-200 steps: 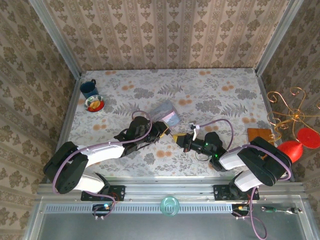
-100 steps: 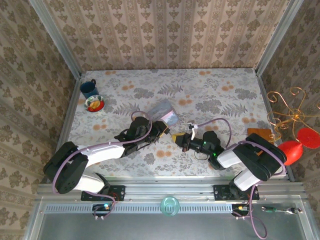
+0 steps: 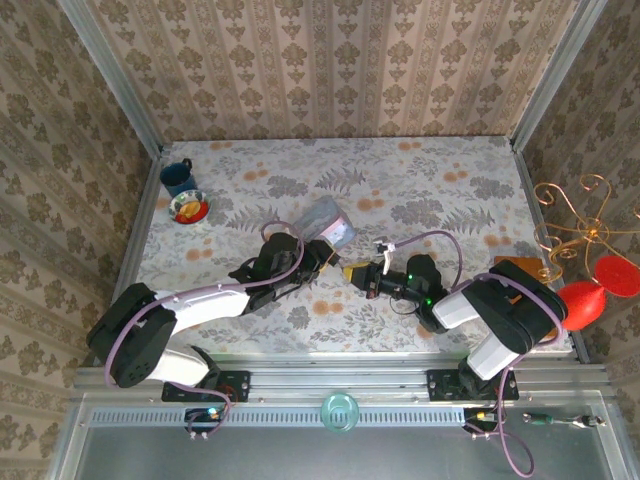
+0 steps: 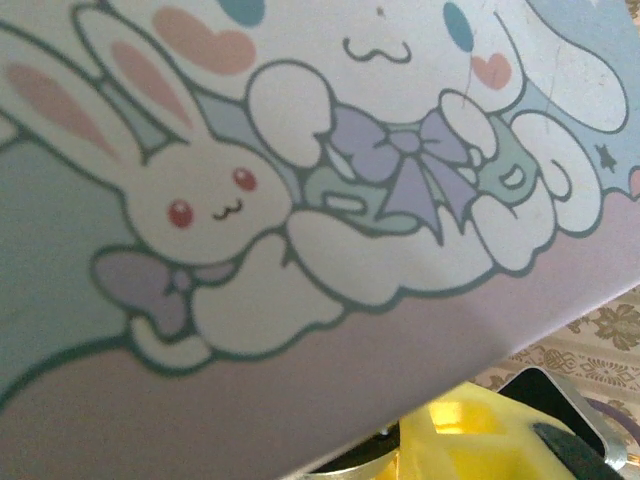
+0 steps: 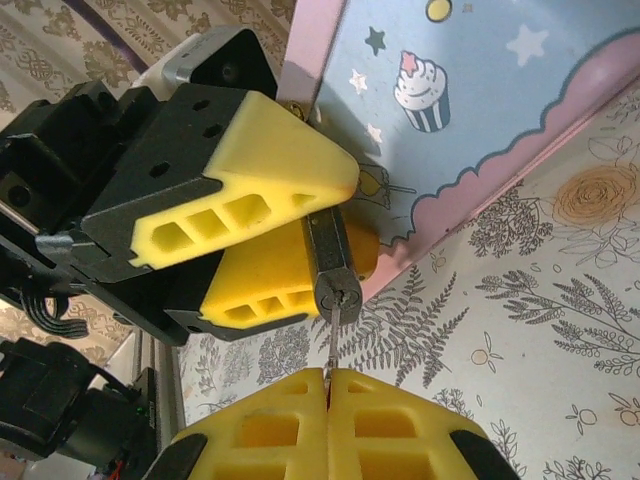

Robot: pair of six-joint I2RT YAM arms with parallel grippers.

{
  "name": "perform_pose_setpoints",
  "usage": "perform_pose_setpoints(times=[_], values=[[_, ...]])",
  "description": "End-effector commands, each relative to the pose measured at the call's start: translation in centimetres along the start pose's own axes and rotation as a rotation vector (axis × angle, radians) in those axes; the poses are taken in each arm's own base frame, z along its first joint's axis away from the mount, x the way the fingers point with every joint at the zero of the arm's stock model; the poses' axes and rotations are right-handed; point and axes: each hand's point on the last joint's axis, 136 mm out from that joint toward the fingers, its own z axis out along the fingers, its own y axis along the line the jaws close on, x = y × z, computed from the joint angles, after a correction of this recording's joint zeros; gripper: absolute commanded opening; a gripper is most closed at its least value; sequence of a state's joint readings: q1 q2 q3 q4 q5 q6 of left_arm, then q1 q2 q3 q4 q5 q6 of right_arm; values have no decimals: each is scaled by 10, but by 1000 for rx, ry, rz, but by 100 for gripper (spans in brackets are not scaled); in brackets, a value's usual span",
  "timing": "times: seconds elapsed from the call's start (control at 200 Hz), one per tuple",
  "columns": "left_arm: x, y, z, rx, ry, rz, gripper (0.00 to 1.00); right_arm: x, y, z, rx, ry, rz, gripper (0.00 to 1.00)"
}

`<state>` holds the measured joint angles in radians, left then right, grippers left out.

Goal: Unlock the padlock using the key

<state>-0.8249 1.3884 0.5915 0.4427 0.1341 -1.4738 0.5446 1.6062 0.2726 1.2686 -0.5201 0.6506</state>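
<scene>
In the right wrist view, the padlock (image 5: 335,270) sits in the middle of the frame, clamped between the two yellow fingers of the left gripper (image 5: 340,220). Its keyhole end points down toward the bottom edge. Just below it, the right gripper (image 5: 327,378) has its yellow fingers pressed together on the key (image 5: 328,345). The key stands as a thin sliver rising from the seam between the fingers to the keyhole face. How far the tip goes in cannot be told.

Behind the padlock, in the upper right of that frame, lies the tin (image 5: 470,90), printed with stars and a cupcake. In the left wrist view the tin's lid (image 4: 300,200) shows cartoon bunnies, with a yellow finger (image 4: 470,440) at the lower edge.

From above, the two grippers meet near the centre of the table (image 3: 450,190), left (image 3: 328,262) and right (image 3: 356,272) just beside each other. The tin (image 3: 328,222) is just beyond them. A blue mug (image 3: 177,175) and a small dish (image 3: 189,207) stand at the upper left.
</scene>
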Motion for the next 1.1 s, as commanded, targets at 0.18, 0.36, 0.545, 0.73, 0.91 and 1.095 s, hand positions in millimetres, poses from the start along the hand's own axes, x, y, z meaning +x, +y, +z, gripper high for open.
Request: perform_pose_setpoints(times=[0.18, 0.36, 0.545, 0.73, 0.91, 1.095], values=[[47, -54, 7, 155, 215, 84, 10, -42, 0, 2, -52, -71, -37, 0], [48, -46, 7, 112, 235, 133, 10, -54, -7, -8, -54, -86, -12, 0], [42, -31, 7, 55, 243, 163, 9, -57, -6, -11, -56, -93, -5, 0], [38, -22, 6, 12, 246, 196, 9, -55, -5, -13, -55, -90, 4, 0], [38, -17, 8, -8, 257, 214, 9, -54, -4, -14, -54, -85, 14, 0], [41, -27, 11, 32, 259, 203, 9, -47, -3, -9, -56, -69, 15, 0]])
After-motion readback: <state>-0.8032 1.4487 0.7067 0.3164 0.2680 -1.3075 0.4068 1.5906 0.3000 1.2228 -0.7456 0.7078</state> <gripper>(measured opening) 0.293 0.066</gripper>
